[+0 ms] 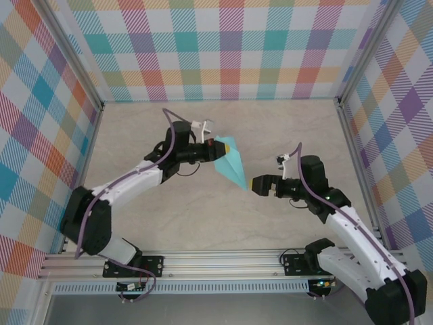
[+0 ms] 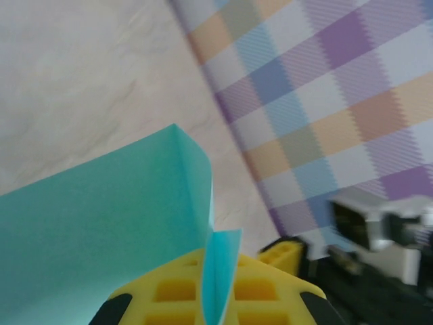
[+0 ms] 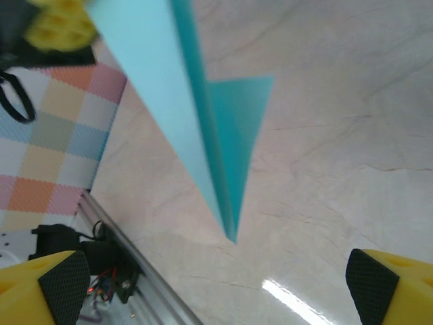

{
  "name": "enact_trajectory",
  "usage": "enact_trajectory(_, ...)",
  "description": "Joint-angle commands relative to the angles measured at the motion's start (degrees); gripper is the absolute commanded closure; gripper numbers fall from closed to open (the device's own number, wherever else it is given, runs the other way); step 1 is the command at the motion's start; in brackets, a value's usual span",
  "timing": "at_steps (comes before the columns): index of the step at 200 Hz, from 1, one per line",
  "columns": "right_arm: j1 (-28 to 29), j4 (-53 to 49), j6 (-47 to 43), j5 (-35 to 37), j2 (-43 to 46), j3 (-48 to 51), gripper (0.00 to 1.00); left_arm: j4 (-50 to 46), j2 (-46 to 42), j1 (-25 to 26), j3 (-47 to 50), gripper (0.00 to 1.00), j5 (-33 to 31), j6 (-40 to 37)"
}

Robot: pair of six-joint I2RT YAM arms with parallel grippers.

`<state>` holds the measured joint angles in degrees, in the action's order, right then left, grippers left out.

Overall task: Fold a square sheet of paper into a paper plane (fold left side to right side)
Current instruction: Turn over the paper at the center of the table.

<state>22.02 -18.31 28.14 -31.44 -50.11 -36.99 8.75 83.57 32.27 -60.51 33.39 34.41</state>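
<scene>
walls: plaid panels (image 1: 223, 47) in pastel checks on three sides of the worktop
worktop: pale beige, marbled surface (image 1: 203, 223); also seen under the paper in both wrist views
frame: aluminium rail (image 1: 223, 261) along the near edge, both arm bases bolted to it
left arm: white and black (image 1: 128, 186), reaches from the lower left up toward the middle of the worktop
right arm: white and black (image 1: 352, 230), reaches from the lower right, bent in toward the middle
paper plane: light turquoise pointed dart (image 1: 230, 166) around mid-worktop, wide end at the left hand, sharp tip aimed down-right at the right hand and just short of it; folded layers with a centre crease show in the left wrist view (image 2: 101, 230); the long narrow point shows in the right wrist view (image 3: 203, 115); cannot tell if the tip touches the worktop
left hand: (image 1: 215, 147) closed, pinching the wide end of the paper plane - a paper edge runs between the yellow fingers (image 2: 270, 284)
right hand: (image 1: 260, 184) spread wide, holding nothing - yellow fingers (image 3: 47, 288) far apart, near the tip but not touching it
</scene>
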Motion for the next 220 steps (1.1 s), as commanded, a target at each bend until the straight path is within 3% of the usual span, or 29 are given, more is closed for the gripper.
enact_trajectory(1,-0.22,10.07,1.65,-12.69,-4.57,-3.87,0.0,-2.78,-5.76,0.07,-2.01,0.96,-2.07,-2.28)
enact_trajectory(38,0.11,26.0,8.69,-23.89,-12.96,-7.09,0.0,-2.08,-10.65,0.07,-3.37,0.94,-1.38,-1.29)
enact_trajectory(87,1.26,31.64,10.64,-27.13,-15.32,-10.82,0.03,-1.45,-13.06,0.07,-3.74,0.93,2.15,-0.48)
enact_trajectory(120,2.57,34.67,13.1,-28.55,-16.82,-12.37,0.22,1.89,-13.08,0.07,-3.14,0.94,5.54,1.57)
enact_trajectory(159,2.88,29.71,10.05,-27.11,-16.27,-12.98,0.56,0.46,-13.64,0.07,-2.93,0.93,5.89,0.25)
enact_trajectory(174,2.9,27.72,8.82,-26.07,-16.08,-12.89,0.72,-1.22,-13.43,0.07,-3.0,0.86,5.55,-0.91)
enact_trajectory(190,2.93,22.17,5.23,-23.08,-15.5,-13.39,0.87,-5.48,-13.61,0.03,-3.52,0.62,3.67,-3.59)
enact_trajectory(220,3.85,1.67,-7.84,-7.84,-14.67,-16.47,0.91,-21.85,-16.19,0.07,-6.15,0.25,-7.24,-13.31)
